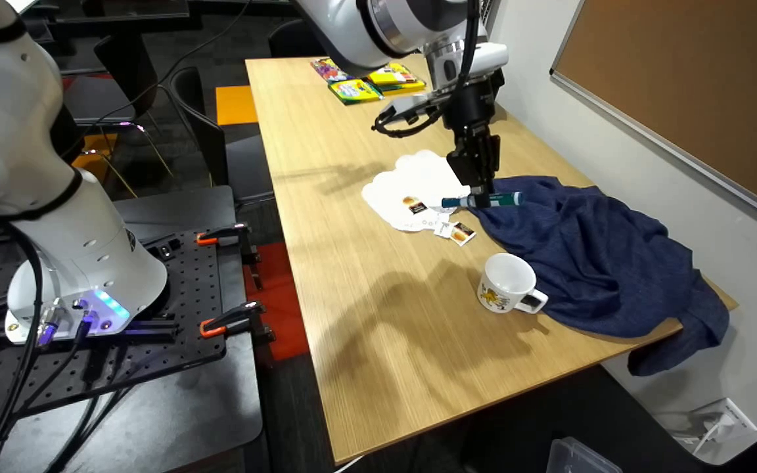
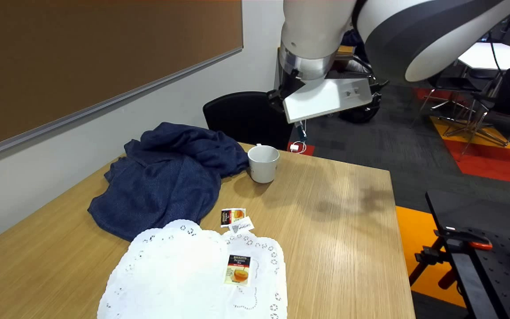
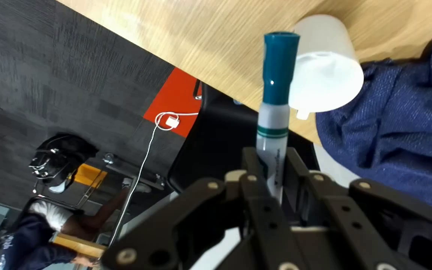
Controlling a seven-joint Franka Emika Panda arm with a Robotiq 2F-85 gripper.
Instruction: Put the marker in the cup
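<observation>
The marker [image 1: 504, 199] has a dark teal cap and a whitish body; it also shows in the wrist view [image 3: 279, 71]. My gripper [image 3: 270, 168] is shut on the marker's body, with the teal cap sticking out beyond the fingertips. In an exterior view the gripper [image 1: 481, 197] holds the marker roughly level, above the table. The white cup [image 1: 506, 282] stands upright on the table, its handle at one side; it also shows in an exterior view [image 2: 263, 165]. In the wrist view the cup [image 3: 326, 75] is beside the marker's cap, apart in depth.
A crumpled dark blue cloth [image 1: 589, 256] lies beside the cup, along the wall side. A white doily [image 2: 166, 274] with tea packets [image 2: 237, 269] lies on the table [image 1: 365, 315]. Colourful boxes [image 1: 355, 90] lie at the far end. The cup stands near a table edge.
</observation>
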